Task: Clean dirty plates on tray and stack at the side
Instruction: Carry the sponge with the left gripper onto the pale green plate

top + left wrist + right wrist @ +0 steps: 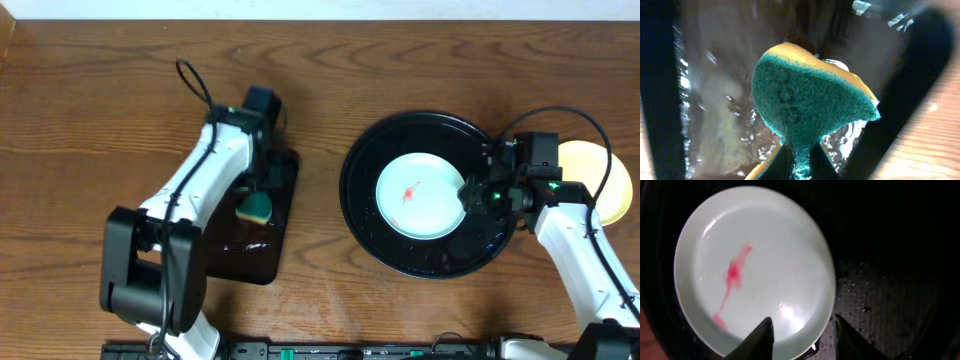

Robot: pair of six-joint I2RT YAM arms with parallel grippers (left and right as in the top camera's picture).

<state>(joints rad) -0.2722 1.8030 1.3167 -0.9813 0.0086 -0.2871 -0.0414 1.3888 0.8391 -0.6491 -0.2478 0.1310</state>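
Observation:
A pale mint-white plate with a red streak lies in the large round black tray right of centre. My right gripper is open, its fingers straddling the plate's right rim; in the right wrist view the gripper has one finger over the plate and the other over the wet tray. A pale yellow plate lies on the wood at the far right, partly hidden by the right arm. My left gripper is shut on a green-and-yellow sponge above the small rectangular tray.
The small rectangular black tray holds wet, shiny liquid. Bare wood tabletop lies at the left, at the back and between the two trays. The arm bases stand along the front edge.

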